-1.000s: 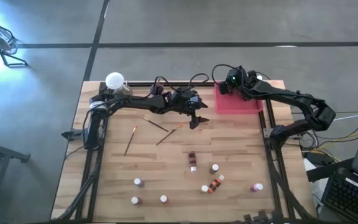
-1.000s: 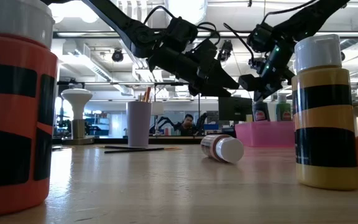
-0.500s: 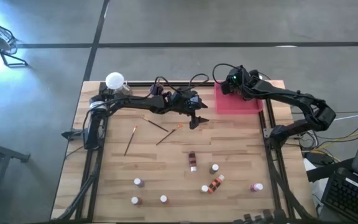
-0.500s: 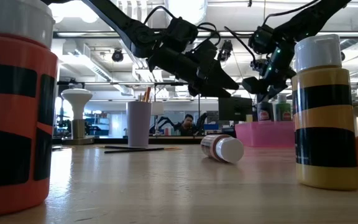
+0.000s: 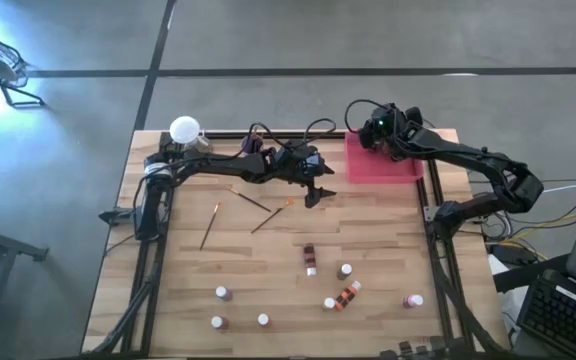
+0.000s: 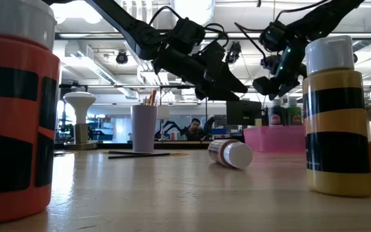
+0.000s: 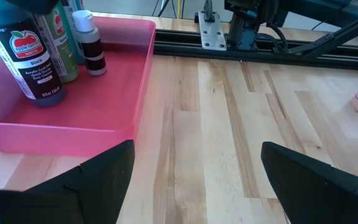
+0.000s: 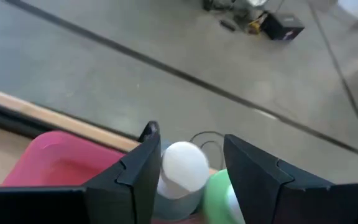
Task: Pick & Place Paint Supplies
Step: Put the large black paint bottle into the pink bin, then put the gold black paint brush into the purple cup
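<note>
Pink tray [image 5: 383, 166] under right hand [image 8: 188, 165], fingers apart.

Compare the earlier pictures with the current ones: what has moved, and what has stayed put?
The right gripper has risen and shifted slightly over the flat pink rectangular tray, its fingers straddling a white-capped bottle standing there. The open left gripper, thin brushes and scattered small bottles stayed put.

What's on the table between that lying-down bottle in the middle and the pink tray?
Nothing: in the high view the wood between the lying bottle and the pink tray is bare.
</note>
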Motion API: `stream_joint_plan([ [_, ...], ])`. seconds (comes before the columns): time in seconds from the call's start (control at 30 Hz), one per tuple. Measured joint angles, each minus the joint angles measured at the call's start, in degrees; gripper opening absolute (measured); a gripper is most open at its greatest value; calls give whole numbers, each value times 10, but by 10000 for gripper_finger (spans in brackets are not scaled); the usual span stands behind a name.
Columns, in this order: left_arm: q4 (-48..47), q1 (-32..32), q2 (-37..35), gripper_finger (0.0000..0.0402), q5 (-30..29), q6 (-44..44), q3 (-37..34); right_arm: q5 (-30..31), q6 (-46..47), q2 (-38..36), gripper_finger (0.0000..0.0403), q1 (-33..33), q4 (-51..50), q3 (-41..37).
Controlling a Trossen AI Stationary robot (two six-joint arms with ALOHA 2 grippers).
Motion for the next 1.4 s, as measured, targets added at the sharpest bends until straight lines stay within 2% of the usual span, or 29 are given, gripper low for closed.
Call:
stream_joint_plan([
  [0.2, 0, 0, 0, 355, 0, 0, 0, 20, -13, -34, 185, 1, 13, 0],
  [0.37, -49, 0, -21, 355, -2, 6, -1, 13, -31, -80, 191, 16, 34, 0],
  [0.43, -81, 0, -37, 355, -13, 10, -1, -10, -41, -103, 189, 26, 35, 0],
  [0.57, -127, -4, -77, 355, -52, 10, -26, -108, -54, -149, 177, 47, 33, 0],
  [0.77, -167, -10, -207, 355, -122, 1, -125, -265, -83, -203, 152, 102, 20, 0],
  [0.93, -296, -10, -362, 355, -181, -48, -196, -352, -88, -232, 132, 172, 11, -11],
  [1.03, -338, -10, -447, 355, -188, -90, -237, -359, -85, -233, 121, 217, 29, -29],
  [1.17, -339, -10, -535, 355, -197, -141, -283, -358, -63, -220, 108, 255, 51, -50],
  [1.4, -365, -10, -617, 355, -198, -251, -335, -356, -30, -184, 83, 283, 100, -90],
])
